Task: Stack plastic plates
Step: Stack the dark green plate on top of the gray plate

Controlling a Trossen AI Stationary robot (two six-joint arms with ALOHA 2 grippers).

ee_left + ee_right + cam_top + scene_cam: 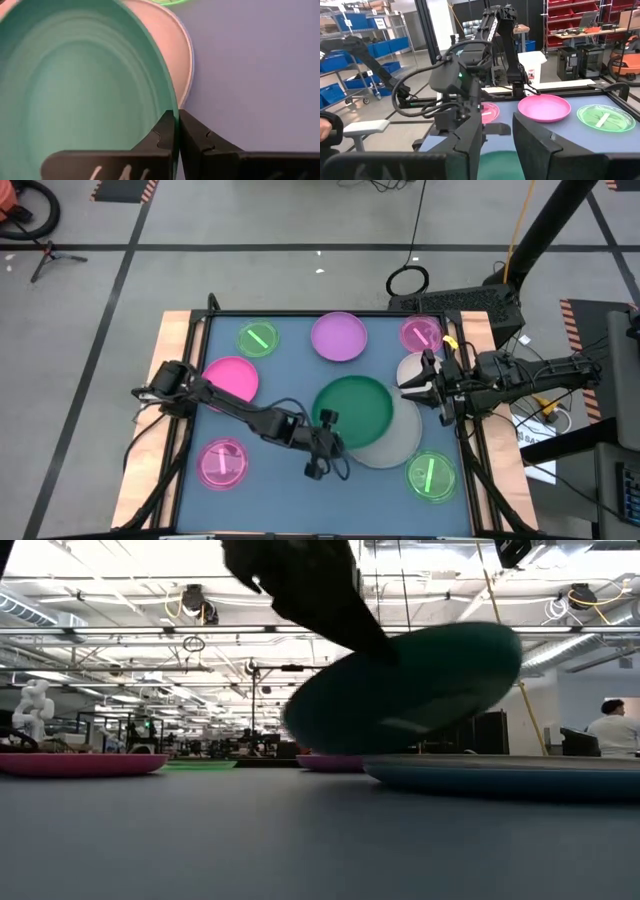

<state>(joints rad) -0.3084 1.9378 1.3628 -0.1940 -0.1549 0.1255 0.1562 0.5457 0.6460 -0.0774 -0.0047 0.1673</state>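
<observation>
My left gripper (322, 448) is shut on the medium green plate (354, 406), which sits tilted over a large grey-white plate (398, 442) right of the table's middle. In the low view the green plate (420, 690) hangs slanted above that large plate (500, 778). My right gripper (497, 145) is open at the table's right edge, beside the green plate, with a pale shape (410, 368) under it. The lilac plate (338, 336) and the pink plate (232, 377) lie flat on the table. My left gripper pinches the green plate's rim (171, 107) between its two fingers, on the plate's near-left side. The fingers (192, 135) come in slanting from the table's left. The plate is tilted in the hold; whether its low edge rests on the grey-white plate, I cannot tell.
Small striped translucent plates lie near the corners: green (258, 338) and pink (420, 333) at the far side, pink (222, 462) and green (432, 476) at the near side. Bare table shows in the near middle. A person sits in the room beyond (612, 730).
</observation>
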